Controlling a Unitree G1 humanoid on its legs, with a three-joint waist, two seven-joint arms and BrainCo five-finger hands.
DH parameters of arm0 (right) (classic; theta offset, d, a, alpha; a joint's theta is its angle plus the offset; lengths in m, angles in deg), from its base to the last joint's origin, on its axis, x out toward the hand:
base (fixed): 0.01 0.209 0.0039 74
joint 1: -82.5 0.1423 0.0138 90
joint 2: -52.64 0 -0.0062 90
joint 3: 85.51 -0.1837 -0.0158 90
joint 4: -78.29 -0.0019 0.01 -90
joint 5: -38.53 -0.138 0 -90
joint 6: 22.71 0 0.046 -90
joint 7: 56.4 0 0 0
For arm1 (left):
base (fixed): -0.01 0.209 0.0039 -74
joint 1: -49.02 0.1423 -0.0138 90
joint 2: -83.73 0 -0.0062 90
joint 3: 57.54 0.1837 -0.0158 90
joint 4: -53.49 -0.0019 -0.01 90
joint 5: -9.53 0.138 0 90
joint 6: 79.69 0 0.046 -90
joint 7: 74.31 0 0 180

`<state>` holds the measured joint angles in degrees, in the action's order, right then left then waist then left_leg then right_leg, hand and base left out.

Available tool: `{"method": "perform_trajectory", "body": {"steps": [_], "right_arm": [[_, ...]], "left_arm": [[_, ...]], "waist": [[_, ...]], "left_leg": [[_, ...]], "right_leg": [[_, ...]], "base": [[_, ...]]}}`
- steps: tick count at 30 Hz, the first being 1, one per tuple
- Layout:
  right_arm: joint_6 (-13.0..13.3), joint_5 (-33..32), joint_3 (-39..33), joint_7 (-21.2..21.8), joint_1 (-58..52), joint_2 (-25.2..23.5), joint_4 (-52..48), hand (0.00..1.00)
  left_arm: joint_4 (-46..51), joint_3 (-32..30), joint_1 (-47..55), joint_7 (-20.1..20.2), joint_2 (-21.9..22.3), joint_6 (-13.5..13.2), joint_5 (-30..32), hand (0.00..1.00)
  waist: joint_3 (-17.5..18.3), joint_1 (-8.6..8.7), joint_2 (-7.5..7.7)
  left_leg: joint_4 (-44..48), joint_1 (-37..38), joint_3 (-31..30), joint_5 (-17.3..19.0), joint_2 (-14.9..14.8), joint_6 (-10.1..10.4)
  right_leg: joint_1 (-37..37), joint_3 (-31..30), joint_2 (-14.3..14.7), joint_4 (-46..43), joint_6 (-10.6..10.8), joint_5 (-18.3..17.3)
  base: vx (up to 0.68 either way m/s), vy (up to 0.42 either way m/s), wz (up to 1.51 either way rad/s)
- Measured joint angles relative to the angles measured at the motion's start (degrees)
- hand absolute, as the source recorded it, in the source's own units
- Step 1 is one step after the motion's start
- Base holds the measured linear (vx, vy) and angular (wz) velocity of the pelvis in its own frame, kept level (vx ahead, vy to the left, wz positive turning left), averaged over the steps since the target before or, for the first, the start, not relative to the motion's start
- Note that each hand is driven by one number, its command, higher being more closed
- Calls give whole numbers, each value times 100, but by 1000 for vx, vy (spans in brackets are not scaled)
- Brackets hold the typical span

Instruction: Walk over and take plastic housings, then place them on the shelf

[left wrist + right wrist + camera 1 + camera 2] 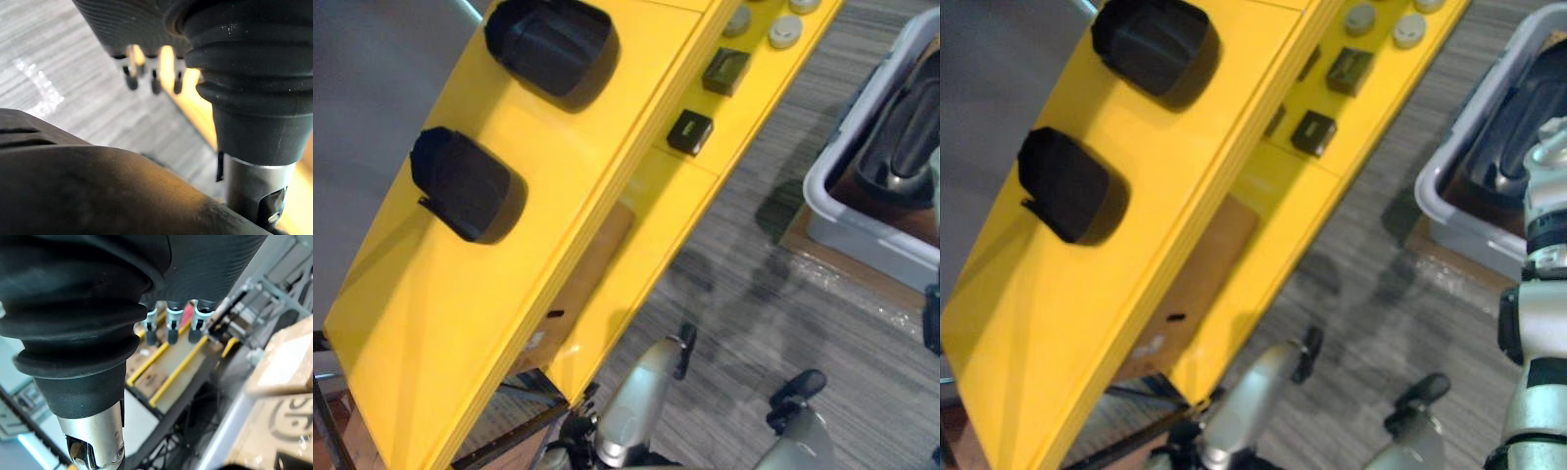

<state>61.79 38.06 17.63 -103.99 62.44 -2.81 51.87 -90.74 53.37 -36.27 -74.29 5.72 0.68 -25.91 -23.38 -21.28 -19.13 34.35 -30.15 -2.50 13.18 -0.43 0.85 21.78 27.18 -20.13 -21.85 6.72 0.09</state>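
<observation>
Yellow is the shelf [607, 176], and two black housings [465, 186] sit on its top board, well apart, one near and one farther back [548, 44]. More dark housings [901, 137] lie in a grey bin [815, 191] on the floor [754, 294], off to the right of the shelf. I cannot tell how many are in the bin.

The left hand [155, 73] hangs over the floor. Its fingers [131, 78] are loose and a bit apart, and they hold nothing. The right hand [168, 328] is the same: its fingers [198, 323] point out straight, side by side, with nothing in them.

So I think the job now is to go to the bin for one more housing. To do it well, the robot should turn to the bin and step close before it reaches. It should keep the fingers apart on the way in, then close them on a housing's wall, not on the bin's rim. It should lift straight up so the housing does not catch. Then it should set it on a bare part of the top board, away from the edge and not bumping the two that are there.

Counting: one shelf, two housings on it, one bin. On the low board sit at least four small black boxes [689, 132] and three grey caps [784, 31]. One brown cardboard [597, 264] piece shows under the top board.
</observation>
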Motion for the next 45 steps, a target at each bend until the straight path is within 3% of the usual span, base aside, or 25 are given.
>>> {"method": "perform_trajectory", "body": {"steps": [12, 16, 17, 25, 29, 34, 40, 45], "right_arm": [[-1150, -564, -182, 612, -221, -33, 522, 0], [-1492, -603, -276, 990, -323, 7, 608, 0], [-1533, -605, -274, 1138, -334, 70, 605, 100], [-1901, -254, -161, 2126, -449, 616, 475, 100], [-2080, 170, -175, 2250, -438, 733, 478, 100], [-2499, 986, -166, 2404, -401, 788, 538, 100], [-2580, 1605, -308, 2769, -501, 785, 856, 100], [-2389, 1714, -419, 2768, -643, 749, 1005, 100]], "left_arm": [[-56, 9, -10, 59, 0, -32, -4, 0], [-54, 14, -19, 93, 0, -41, -13, 0], [-48, 21, -24, 95, 0, -43, -14, 0], [-33, 55, -29, 96, -3, -39, -51, 0], [-25, 72, -30, 88, -2, -98, -45, 0], [60, 181, -30, 5, -26, -254, -46, 0], [659, 230, -6, -233, -285, -249, 130, 0], [924, 225, 160, -419, -408, -241, 211, 0]], "waist": [[9, -42, -13], [16, -97, -21], [17, -135, -23], [18, -187, -42], [24, -254, -49], [29, -306, -38], [26, -261, -33], [-15, -18, 20]], "left_leg": [[24, -142, -54, 6, 130, -8], [67, -196, -47, 8, 139, -9], [76, -200, -53, 18, 140, -9], [162, -324, -127, 99, 135, -18], [119, -311, -126, 96, 116, -15], [113, -281, -147, 91, 115, -10], [121, -120, -155, 92, 116, -10], [176, -92, -181, 99, 90, -10]], "right_leg": [[141, 82, -153, -172, 9, -155], [221, 83, -183, -255, 14, -187], [229, 88, -190, -257, -11, -222], [263, 155, -214, -313, 12, -283], [249, 172, -177, -238, 44, -261], [198, 235, -176, -213, 56, -253], [-31, 282, -125, -135, 46, -256], [-203, 384, -65, 5, 55, -206]], "base": [[12, 21, 6], [0, 0, 0], [0, 0, 0], [-13, 13, 2], [21, 1, -1], [36, 8, 3], [-1, 5, 2], [-19, 18, 4]]}}
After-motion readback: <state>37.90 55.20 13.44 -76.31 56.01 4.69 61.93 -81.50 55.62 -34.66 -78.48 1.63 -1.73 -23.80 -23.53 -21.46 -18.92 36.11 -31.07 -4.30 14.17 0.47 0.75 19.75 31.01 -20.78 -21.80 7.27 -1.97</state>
